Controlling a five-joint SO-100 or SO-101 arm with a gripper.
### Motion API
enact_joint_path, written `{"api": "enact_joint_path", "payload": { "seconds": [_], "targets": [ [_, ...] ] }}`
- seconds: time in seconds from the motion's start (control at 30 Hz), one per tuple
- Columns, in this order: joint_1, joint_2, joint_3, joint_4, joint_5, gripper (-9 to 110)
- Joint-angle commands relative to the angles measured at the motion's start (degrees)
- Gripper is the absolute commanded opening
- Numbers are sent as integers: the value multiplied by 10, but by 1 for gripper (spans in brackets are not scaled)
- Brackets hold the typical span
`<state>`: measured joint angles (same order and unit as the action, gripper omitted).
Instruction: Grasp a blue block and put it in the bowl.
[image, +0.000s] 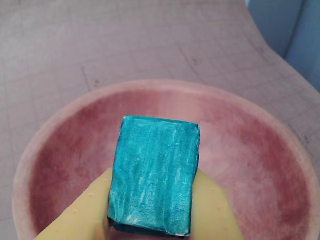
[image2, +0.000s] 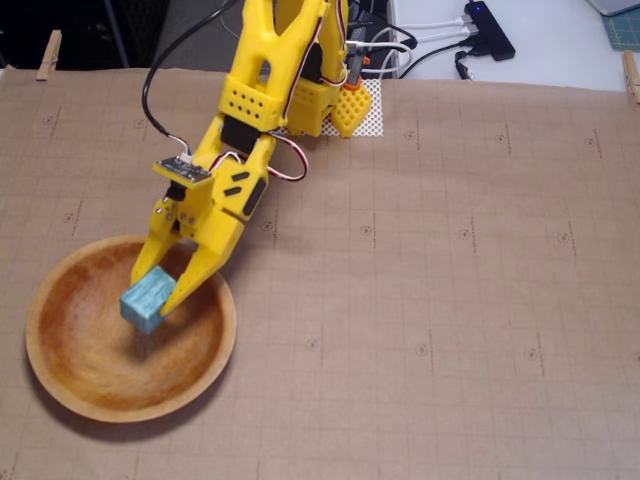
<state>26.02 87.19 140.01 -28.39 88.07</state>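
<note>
My yellow gripper (image2: 158, 290) is shut on the blue block (image2: 146, 299), a small teal rough-surfaced block. It holds the block above the inside of the wooden bowl (image2: 60, 385) at the lower left of the fixed view. In the wrist view the blue block (image: 154, 172) fills the centre between the two yellow fingers (image: 80, 212), with the bowl (image: 250, 150) spread wide beneath it. The block hangs clear of the bowl's floor, casting a shadow below it.
The brown gridded mat (image2: 450, 280) covers the table. The arm's base (image2: 300, 60) stands at the top centre, with cables and a black hub (image2: 490, 30) behind it. Wooden clothespins (image2: 48, 55) clip the mat's far corners.
</note>
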Motion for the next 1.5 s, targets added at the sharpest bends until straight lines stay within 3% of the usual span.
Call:
{"api": "enact_joint_path", "payload": {
  "seconds": [0.0,0.83,1.3,1.47],
  "targets": [
    [-1,-1,-47,-18,-5,-3],
    [-13,-52,-68,-18,-5,-2],
    [-15,-55,-81,-11,-5,33],
    [-19,-54,-78,-11,-5,35]
  ]
}}
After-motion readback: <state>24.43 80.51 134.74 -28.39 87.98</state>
